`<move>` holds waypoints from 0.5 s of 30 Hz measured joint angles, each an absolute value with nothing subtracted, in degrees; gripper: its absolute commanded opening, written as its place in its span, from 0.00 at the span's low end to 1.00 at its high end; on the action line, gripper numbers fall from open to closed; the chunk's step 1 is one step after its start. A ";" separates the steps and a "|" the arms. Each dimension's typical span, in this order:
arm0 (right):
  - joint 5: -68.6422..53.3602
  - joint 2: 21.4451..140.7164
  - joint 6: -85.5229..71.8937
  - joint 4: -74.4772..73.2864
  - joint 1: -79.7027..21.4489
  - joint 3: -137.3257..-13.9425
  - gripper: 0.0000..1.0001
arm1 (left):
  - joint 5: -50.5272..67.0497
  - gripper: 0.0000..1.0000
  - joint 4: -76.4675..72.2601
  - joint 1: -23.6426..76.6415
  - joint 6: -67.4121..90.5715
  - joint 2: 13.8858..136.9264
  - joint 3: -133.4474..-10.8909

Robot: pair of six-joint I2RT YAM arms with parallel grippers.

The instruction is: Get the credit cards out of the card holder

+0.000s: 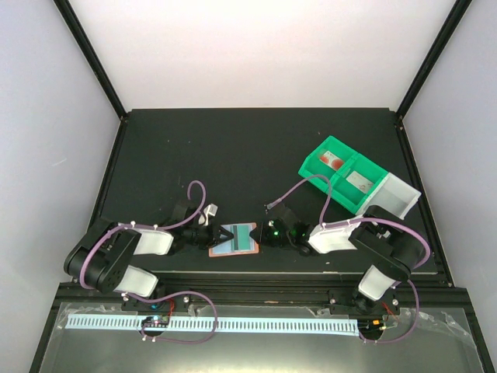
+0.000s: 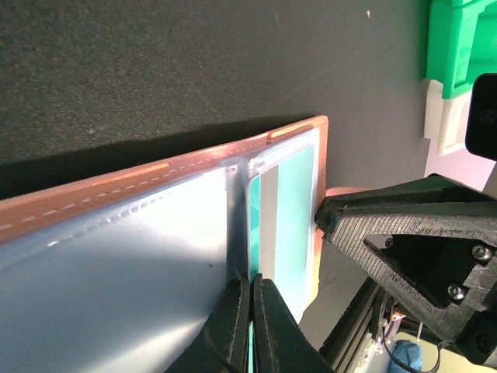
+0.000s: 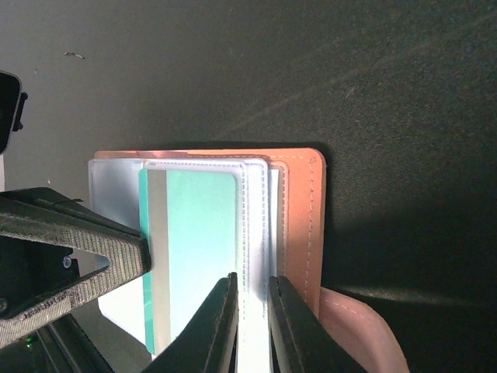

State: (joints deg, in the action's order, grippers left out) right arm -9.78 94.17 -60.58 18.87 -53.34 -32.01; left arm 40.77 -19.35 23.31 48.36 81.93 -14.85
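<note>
The small salmon-pink leather-like card holder point(image 1: 233, 242) lies open on the black table point(image 1: 233, 155), near the front edge, between the two arms. Two cards are already in the green bin, so I think part of the job is done. A thin teal plastic card with a grey stripe point(image 3: 198, 249) sits inside a clear plastic sleeve point(image 3: 255, 225) in the holder. The left gripper point(image 2: 250, 286) is squeezed nearly closed on a thin edge, and a bit of teal shows between its fingers, so it seems to have the teal card. The right gripper point(image 3: 252, 284) is slightly open at the sleeve's edge, likely to keep the holder from sliding. The pale page beside the teal card may hide more cards. The green plastic bin point(image 1: 309, 166) stands well apart.
</note>
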 measured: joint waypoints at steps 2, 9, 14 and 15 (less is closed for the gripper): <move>-9.78 94.17 -60.55 18.87 -53.34 -32.01 0.15 | 40.82 0.02 -19.11 23.27 48.12 81.58 -14.85; -9.78 94.15 -60.53 18.79 -53.34 -32.01 0.15 | 41.21 0.02 -18.44 22.72 47.77 81.34 -14.85; -9.76 93.84 -60.40 18.20 -53.34 -32.03 0.15 | 41.15 0.04 -16.82 22.57 47.05 81.23 -15.05; -9.76 93.80 -60.38 18.06 -53.34 -32.03 0.15 | 41.06 0.04 -16.10 22.55 46.81 81.10 -15.31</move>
State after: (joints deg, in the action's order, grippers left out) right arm -9.76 93.80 -60.38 18.06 -53.34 -32.03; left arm 41.06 -16.10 22.55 46.81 81.10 -15.31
